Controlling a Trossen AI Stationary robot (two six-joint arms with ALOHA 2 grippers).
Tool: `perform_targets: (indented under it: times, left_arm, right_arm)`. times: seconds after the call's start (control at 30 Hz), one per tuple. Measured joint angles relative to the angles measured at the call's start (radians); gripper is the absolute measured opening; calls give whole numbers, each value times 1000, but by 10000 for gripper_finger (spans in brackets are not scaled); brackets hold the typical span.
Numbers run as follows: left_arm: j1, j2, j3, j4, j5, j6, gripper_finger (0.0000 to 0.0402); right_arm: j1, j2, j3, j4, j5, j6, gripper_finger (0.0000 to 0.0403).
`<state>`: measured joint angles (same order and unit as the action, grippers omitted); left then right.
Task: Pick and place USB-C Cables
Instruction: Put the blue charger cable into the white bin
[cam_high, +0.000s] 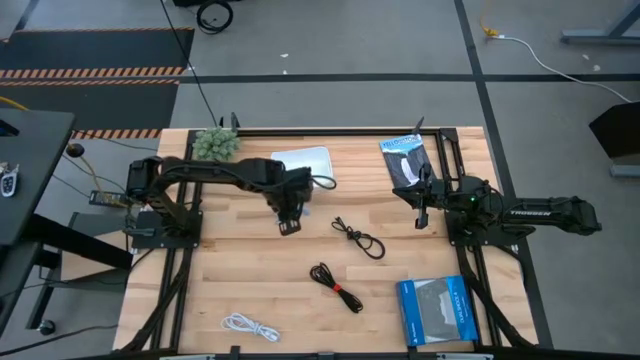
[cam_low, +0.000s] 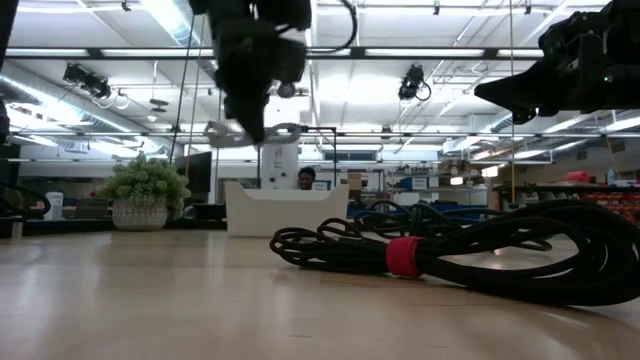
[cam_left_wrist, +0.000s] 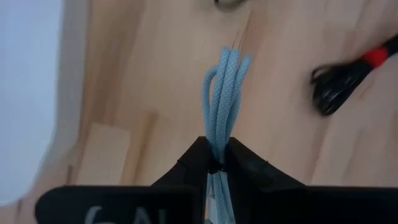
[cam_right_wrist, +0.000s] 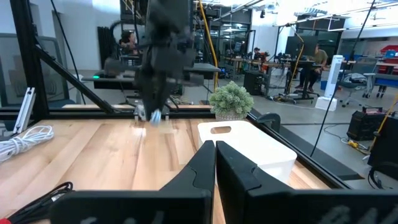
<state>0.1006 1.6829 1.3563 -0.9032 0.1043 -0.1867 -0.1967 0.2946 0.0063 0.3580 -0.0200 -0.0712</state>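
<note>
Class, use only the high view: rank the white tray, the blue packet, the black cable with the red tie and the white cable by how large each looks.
1. Blue packet and white tray: about alike, so no ranking between them.
2. Black cable with the red tie and white cable: also look alike, both clearly smaller.

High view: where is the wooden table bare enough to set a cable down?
Bare wood lies between the coiled white cable and the left arm's base, and above the blue flat packet. Crowded: the middle, with the plain black cable and red-tied black cable.
</note>
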Motion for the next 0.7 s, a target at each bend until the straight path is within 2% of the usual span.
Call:
perform_targets:
  times: [0.4, 0.7]
  left_arm:
    - [39, 0, 311, -87, -60, 20, 42]
    - [80, -2, 561, -57, -111, 55, 43]
  right_arm:
    - [0, 0, 0, 0, 0, 0, 20]
    - [0, 0, 0, 0, 0, 0, 20]
